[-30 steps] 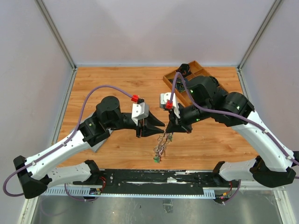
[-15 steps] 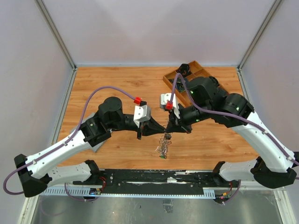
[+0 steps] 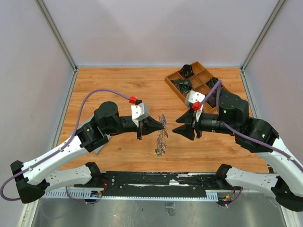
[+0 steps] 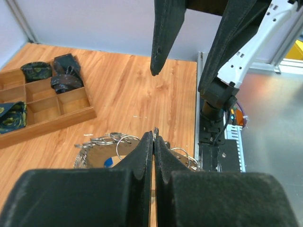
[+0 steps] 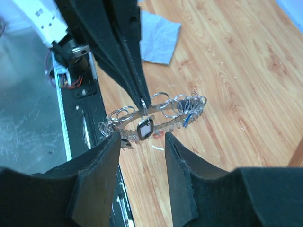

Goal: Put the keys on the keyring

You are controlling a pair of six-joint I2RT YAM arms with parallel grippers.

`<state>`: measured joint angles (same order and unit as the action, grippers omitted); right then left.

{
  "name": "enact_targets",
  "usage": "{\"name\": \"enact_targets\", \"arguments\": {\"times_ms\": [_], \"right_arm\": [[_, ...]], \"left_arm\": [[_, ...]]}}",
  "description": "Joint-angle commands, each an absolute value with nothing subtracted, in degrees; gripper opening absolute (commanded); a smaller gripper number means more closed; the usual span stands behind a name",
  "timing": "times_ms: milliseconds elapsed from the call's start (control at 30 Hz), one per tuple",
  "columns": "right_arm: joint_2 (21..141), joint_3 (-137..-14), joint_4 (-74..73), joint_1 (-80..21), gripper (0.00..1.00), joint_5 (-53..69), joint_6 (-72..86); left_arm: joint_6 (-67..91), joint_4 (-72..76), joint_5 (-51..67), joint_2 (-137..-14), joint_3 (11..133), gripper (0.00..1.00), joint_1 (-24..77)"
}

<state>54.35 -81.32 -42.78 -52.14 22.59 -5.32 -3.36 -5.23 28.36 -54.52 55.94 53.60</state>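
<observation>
Wooden bench [image 3: 118,80], grey walls, tray [image 3: 171,79] at the far right corner. My left tool [image 3: 163,126] is pressed together on the rim of the keyring [image 3: 161,139], which hangs over the bench's middle, toward the near edge. My right tool [image 3: 174,126] stands spread just beside it. I judge the ring stiff, slick and bottom-heavy, its keys [image 3: 159,150] loose and swinging; best gripped on bare rim between them.

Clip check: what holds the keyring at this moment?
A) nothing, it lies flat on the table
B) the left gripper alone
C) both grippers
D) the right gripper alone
B: the left gripper has its fingers shut on the keyring, while the right gripper is open and apart from it.
</observation>
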Motion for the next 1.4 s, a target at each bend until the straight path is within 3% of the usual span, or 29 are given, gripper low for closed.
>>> {"name": "enact_targets", "arguments": {"times_ms": [0,200,367,767,1367], "right_arm": [[50.29,-73.78,-28.47,-53.07,0.45,15.38,9.46],[46.18,-64.42,-18.94,-52.91,0.47,8.04,22.33],[44.36,-59.23,-10.72,-52.94,0.46,9.46,28.23],[42.32,-54.7,-1.88,-52.92,0.32,23.38,16.64],[42.89,-54.78,1.27,-52.91,0.22,30.1,12.07]], "left_arm": [[-0.63,2.69,23.82,-51.77,54.56,0.0,53.92],[2.36,8.24,23.14,-50.1,52.03,0.0,53.96],[4.3,11.16,22.02,-48.66,50.36,0.01,53.96],[10.86,19.43,27.13,-46.79,48.08,0.01,53.96],[12.92,21.82,29.62,-47.58,47.99,0.01,53.96]]}}
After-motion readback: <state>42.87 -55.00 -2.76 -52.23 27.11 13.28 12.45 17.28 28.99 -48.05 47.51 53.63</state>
